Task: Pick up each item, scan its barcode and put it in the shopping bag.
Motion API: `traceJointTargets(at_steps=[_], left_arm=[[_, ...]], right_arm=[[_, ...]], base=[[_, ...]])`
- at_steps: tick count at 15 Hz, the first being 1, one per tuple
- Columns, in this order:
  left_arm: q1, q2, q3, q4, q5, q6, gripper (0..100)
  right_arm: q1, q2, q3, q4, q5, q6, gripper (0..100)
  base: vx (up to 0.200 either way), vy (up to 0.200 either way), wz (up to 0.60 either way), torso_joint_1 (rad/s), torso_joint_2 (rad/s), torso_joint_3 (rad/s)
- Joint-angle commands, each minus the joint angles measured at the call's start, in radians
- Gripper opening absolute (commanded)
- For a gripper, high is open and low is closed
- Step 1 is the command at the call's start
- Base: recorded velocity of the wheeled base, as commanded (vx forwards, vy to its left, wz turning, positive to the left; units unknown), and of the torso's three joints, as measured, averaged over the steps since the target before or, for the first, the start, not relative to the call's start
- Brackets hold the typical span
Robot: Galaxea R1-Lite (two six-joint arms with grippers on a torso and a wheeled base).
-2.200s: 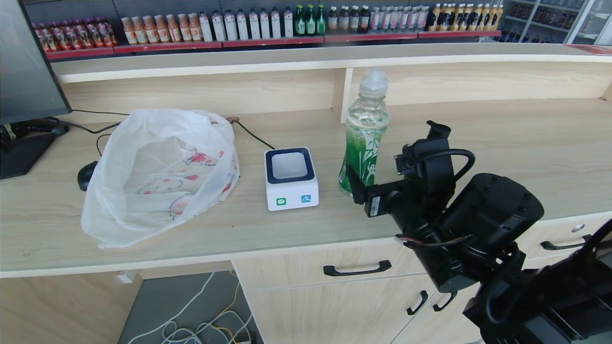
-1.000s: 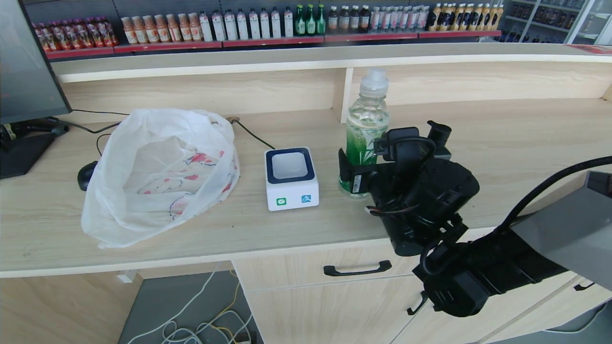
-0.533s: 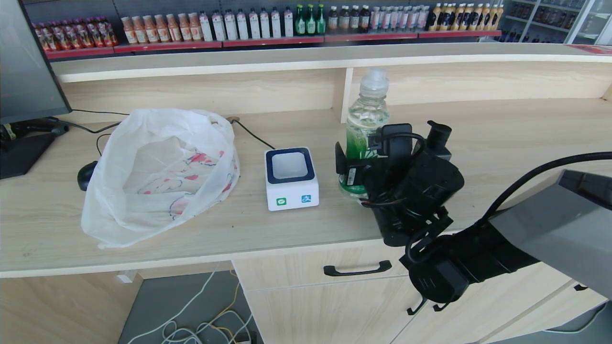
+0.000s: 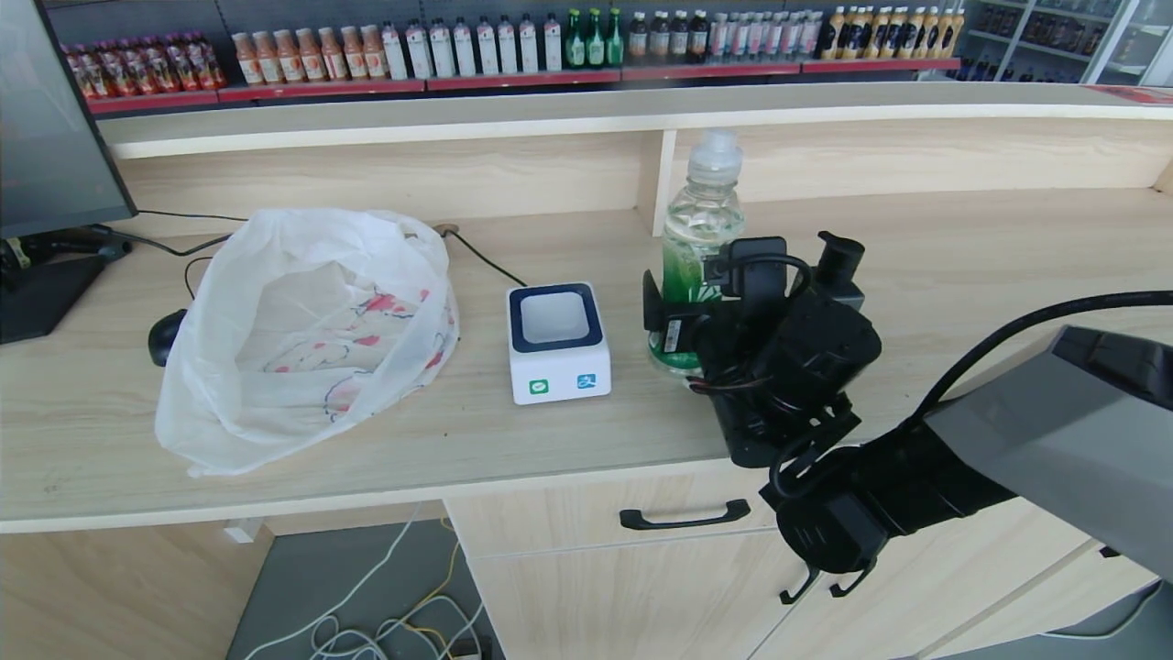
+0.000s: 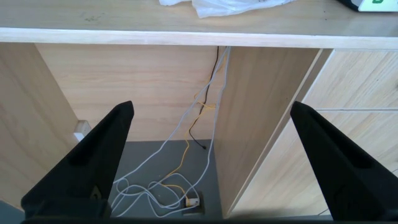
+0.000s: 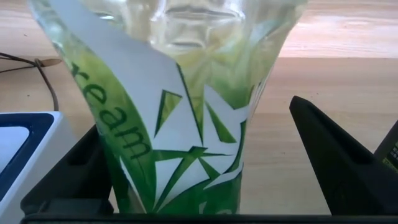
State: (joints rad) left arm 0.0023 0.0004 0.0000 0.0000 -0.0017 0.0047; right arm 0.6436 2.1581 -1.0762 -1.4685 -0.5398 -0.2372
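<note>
Item: bottle [image 4: 701,220], upright on the counter [image 4: 962,266], just right of the scanner [image 4: 558,341]; shopping bag [image 4: 302,339] farther left. We log the right gripper [image 4: 685,316] straddling its lower body, fingers parted. Left gripper [image 5: 211,155] spread wide below the counter's near edge.

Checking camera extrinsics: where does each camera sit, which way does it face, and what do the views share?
Head: on the robot's head, facing forward and down at the counter with bag, scanner and bottle; the right claw around the bottle shows.
Left wrist: in front of the counter, facing its front and floor cables; the left claw and its spread fingers frame it.
Right wrist: at counter level, close on the bottle between the right claw's fingers.
Shared: head and right wrist both show bottle and scanner.
</note>
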Motion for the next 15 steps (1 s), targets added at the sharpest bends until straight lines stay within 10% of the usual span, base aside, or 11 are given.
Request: traceJointTargets(at_steps=[1,15], left_arm=[[0.001,0.000,0.000,0.000,0.000,0.000,100],[0.001,0.000,0.000,0.000,0.000,0.000,100]], right_arm=[[0.001,-0.001,-0.001,-0.001,0.000,0.001,0],[0.001,-0.024,0.005,-0.024,0.009,0.009,0]], base=[[0.000,0.000,0.00,0.000,0.00,0.000],[0.000,0.000,0.00,0.000,0.00,0.000]])
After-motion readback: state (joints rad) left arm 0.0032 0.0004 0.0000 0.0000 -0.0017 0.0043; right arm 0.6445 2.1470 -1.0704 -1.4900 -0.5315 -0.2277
